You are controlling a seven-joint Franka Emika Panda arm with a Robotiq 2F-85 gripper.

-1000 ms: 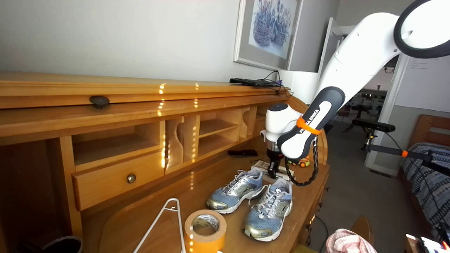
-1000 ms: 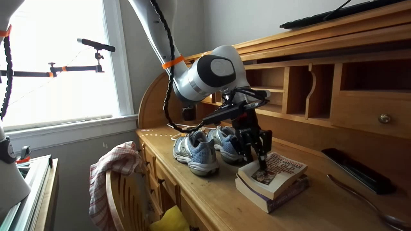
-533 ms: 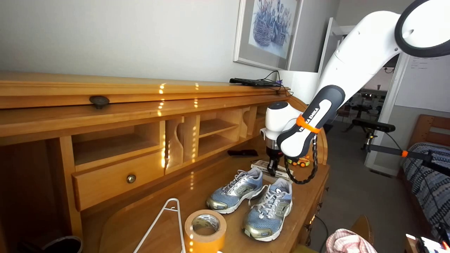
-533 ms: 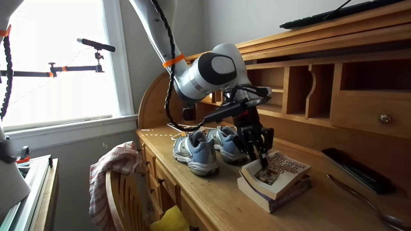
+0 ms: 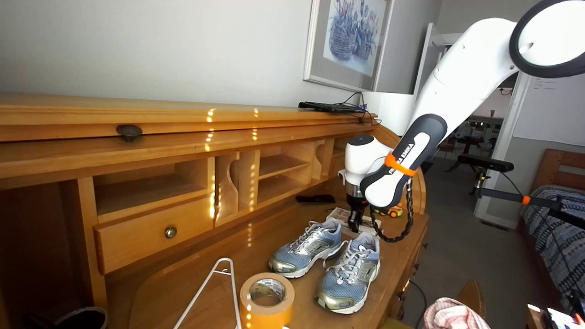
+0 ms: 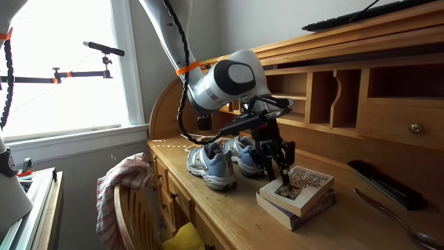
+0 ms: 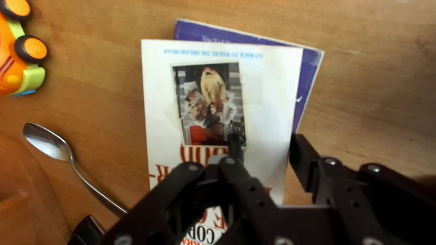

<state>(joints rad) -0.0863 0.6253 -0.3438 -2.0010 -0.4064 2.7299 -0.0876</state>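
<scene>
White above purple: in an exterior view I have the white book (image 6: 308, 183) lying flat and askew on the purple book (image 6: 315, 210), which rests on the tabletop (image 6: 347, 227). My end effector (image 6: 278, 180) points down at the white book's far left edge: one finger is at the cover, touching or just above it, I cannot tell which, and the other is past the edge. It stands partly open, with nothing I can see pinched in it. Shoes (image 6: 218, 166) stand just to the left in that view.

In an exterior view those shoes are nearer me and hide part of the books, so contact there is unclear; the tape (image 5: 267, 310) and hanger (image 5: 235, 292) lie well apart from them.

In the wrist view the two fingers straddle the white book's right edge, cover showing between them. A toy (image 7: 12, 68) and a spoon (image 7: 58, 148) lie off to the left.

By my reading the reach is done: I am at the white book's edge. What seems left is a firm hold; none shows yet, and the white book has not parted from the purple one.
</scene>
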